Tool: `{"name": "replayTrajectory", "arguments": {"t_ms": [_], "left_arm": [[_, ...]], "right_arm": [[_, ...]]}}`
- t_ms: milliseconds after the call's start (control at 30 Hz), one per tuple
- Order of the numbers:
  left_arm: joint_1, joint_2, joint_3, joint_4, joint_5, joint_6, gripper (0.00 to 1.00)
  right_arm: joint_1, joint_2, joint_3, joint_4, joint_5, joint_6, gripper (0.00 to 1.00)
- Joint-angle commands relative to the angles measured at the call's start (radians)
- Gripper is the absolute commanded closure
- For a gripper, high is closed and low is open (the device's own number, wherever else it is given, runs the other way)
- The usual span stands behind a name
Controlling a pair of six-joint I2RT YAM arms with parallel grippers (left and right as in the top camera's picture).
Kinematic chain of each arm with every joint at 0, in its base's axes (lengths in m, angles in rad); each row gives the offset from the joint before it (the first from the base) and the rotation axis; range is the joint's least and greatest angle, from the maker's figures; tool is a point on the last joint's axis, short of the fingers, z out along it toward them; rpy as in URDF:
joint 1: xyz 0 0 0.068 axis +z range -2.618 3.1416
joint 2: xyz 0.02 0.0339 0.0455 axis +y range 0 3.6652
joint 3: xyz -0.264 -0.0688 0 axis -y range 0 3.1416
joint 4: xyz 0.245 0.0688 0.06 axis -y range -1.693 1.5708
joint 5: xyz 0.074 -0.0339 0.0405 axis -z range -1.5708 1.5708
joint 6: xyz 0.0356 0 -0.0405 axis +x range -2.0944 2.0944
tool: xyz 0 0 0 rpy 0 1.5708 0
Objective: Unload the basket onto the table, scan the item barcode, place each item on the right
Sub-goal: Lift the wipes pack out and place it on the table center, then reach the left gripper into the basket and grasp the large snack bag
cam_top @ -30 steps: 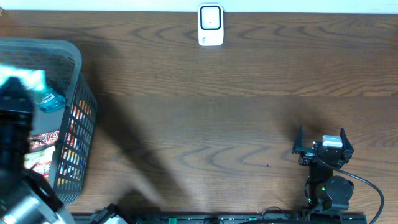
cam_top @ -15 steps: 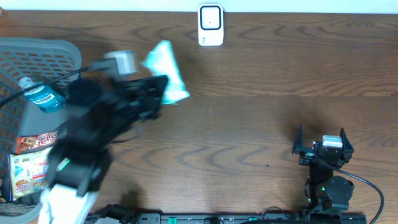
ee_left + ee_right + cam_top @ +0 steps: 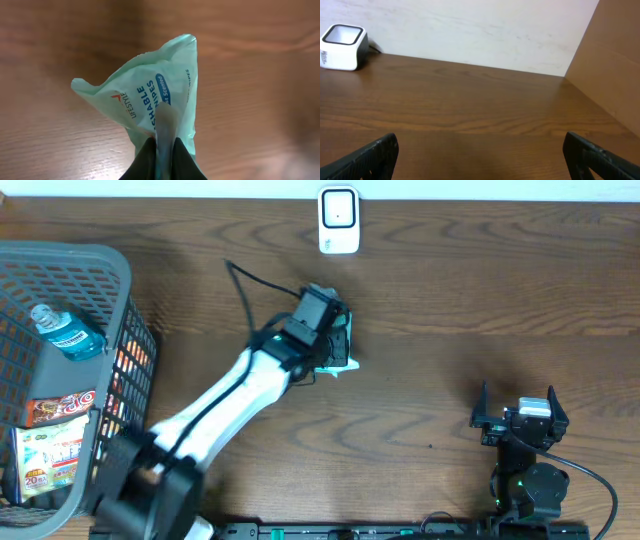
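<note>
The item is a mint-green pack of flushable wipes [image 3: 343, 356] [image 3: 150, 95], hanging just above the wooden table in the left wrist view. My left gripper [image 3: 334, 340] [image 3: 162, 143] is shut on a fold at the pack's top edge, its black fingers pinching the film. No barcode shows on the printed side facing the wrist camera. The white scanner [image 3: 339, 221] [image 3: 342, 41] stands at the table's far edge, a little beyond the pack. My right gripper [image 3: 517, 404] [image 3: 482, 150] rests open at the front right, with nothing between its fingers.
A grey mesh basket [image 3: 100, 255] at the left holds a blue bottle [image 3: 68, 335] and printed packets [image 3: 58, 412]. A cardboard wall [image 3: 615, 65] stands to the right in the right wrist view.
My left arm has swung out of the basket and across to the table's middle, carrying the wipes pack lower and to the right. The right arm has not moved.
</note>
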Motion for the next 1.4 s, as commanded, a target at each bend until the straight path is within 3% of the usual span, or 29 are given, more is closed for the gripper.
{"name": "replayTrajectory", "arguments": {"t_ms": [0,133,167,233,267,300,467,633,867,1267,1367], "left_arm": [[-0.016,0.088,0.000,0.012,-0.015,-0.021,0.93],[-0.029,0.142,0.000,0.014,-0.015,-0.036,0.92],[-0.031,0.144,0.000,0.016,-0.015,-0.036,0.83],[-0.035,0.142,0.000,0.020,-0.015,-0.037,0.33],[-0.035,0.140,0.000,0.019,-0.015,-0.038,0.13],[-0.035,0.137,0.000,0.019,-0.016,-0.040,0.05],[-0.035,0.081,0.035,-0.036,-0.015,-0.051,0.02],[-0.035,-0.098,0.116,-0.193,-0.020,-0.059,0.02],[-0.035,-0.357,0.118,-0.216,-0.036,-0.103,0.02],[-0.016,-0.636,0.118,-0.393,-0.410,-0.103,0.02],[0.031,-0.677,0.124,-0.393,-0.429,-0.072,0.02]], "right_arm": [[-0.004,-0.004,-0.001,-0.003,0.008,-0.007,0.01],[-0.004,-0.004,-0.001,-0.003,0.008,-0.007,0.01],[-0.004,-0.004,-0.001,-0.003,0.008,-0.007,0.01],[-0.004,-0.004,-0.001,-0.003,0.008,-0.007,0.01],[-0.004,-0.004,-0.001,-0.003,0.008,-0.007,0.01],[-0.004,-0.004,-0.001,-0.003,0.008,-0.007,0.01],[-0.004,-0.004,-0.001,-0.003,0.008,-0.007,0.01],[-0.004,-0.004,-0.001,-0.003,0.008,-0.007,0.01],[-0.004,-0.004,-0.001,-0.003,0.008,-0.007,0.01],[-0.004,-0.004,-0.001,-0.003,0.008,-0.007,0.01],[-0.004,-0.004,-0.001,-0.003,0.008,-0.007,0.01]]}}
